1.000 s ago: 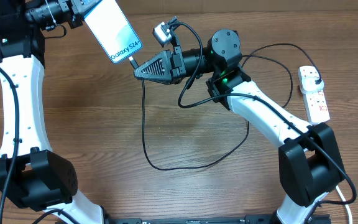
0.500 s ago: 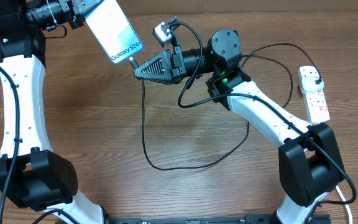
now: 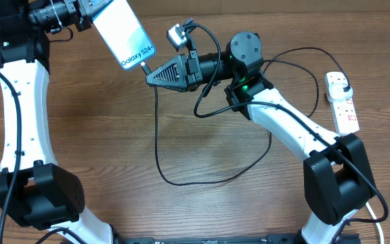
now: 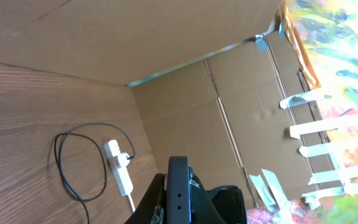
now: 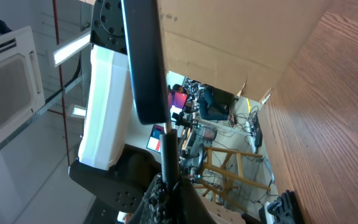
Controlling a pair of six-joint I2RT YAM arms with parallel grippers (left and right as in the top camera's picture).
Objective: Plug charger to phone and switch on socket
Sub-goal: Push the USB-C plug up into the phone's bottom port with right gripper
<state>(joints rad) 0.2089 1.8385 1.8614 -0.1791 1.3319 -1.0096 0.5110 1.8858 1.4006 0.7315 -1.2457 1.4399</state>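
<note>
The phone point(image 3: 122, 35) screen reads "Galaxy S24+" near one end.

The phone point(image 3: 122, 34) is far left, in the left pincer point(image 3: 87, 12); the right pincer point(image 3: 149, 78) is just right of its near end. The charger point(image 3: 158, 135) loops over the middle of the desk point(image 3: 100, 156); the socket point(image 3: 342, 105) lies at the right edge.

A wood-grain table point(image 3: 100, 129) stands boxed in by taped brown cardboard walls point(image 4: 179, 106), a lit room point(image 5: 222, 124) beyond
</note>
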